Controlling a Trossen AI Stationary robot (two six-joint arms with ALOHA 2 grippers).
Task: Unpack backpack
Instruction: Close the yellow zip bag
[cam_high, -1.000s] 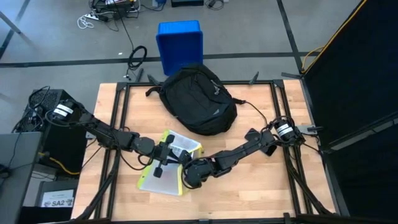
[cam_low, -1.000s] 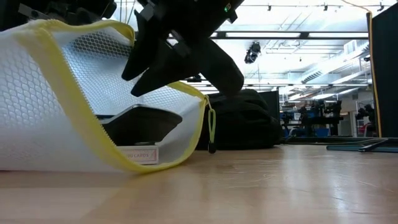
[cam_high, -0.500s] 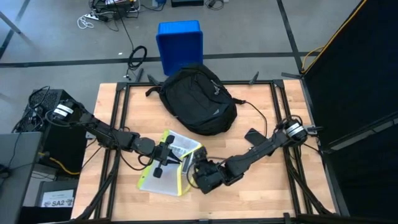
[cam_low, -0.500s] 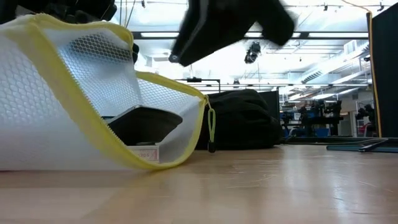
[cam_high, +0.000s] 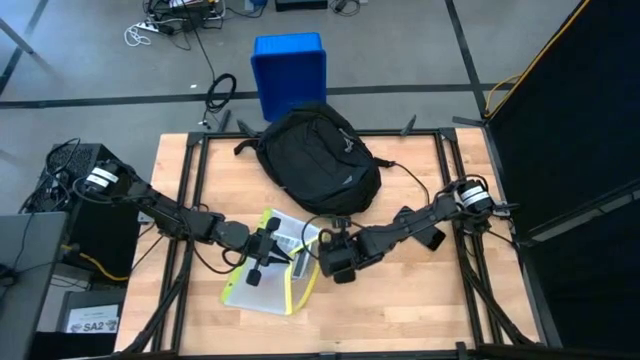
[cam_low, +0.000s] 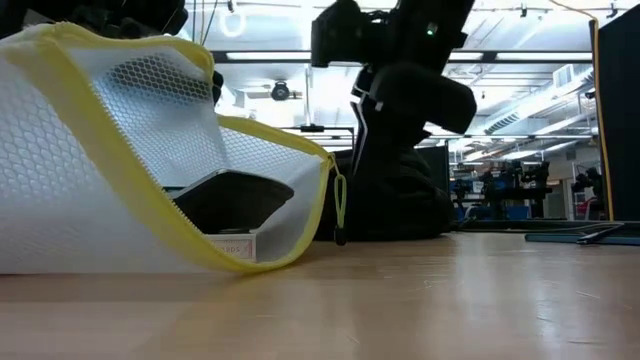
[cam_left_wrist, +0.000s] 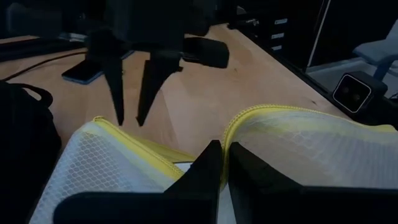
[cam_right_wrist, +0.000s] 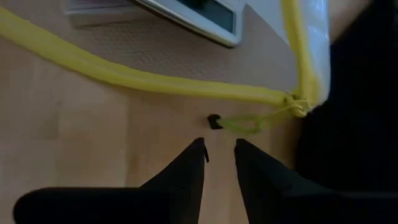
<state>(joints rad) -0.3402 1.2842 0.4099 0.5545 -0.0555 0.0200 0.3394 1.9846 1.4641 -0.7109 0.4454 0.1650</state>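
Mesh pouch (cam_low: 120, 170) cut off by the low view's left edge; contents only partly legible: a dark flat item (cam_low: 225, 200) and a small labelled box (cam_low: 225, 247) with print too small to read. Backpack (cam_low: 400, 195) largely hidden behind the right arm in the low view. Left gripper (cam_left_wrist: 222, 163) mostly cropped in its wrist view, fingers (cam_left_wrist: 208, 163) pressed on the pouch's yellow zipper edge (cam_left_wrist: 261, 115). Other arm's fingers (cam_left_wrist: 117, 93) blurred.

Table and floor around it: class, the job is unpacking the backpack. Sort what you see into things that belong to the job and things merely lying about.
Belongs to the job:
backpack
mesh pouch
left end effector, pinching the pouch rim
right end effector, above the zip pull

Lying about:
blue bin
floor cables
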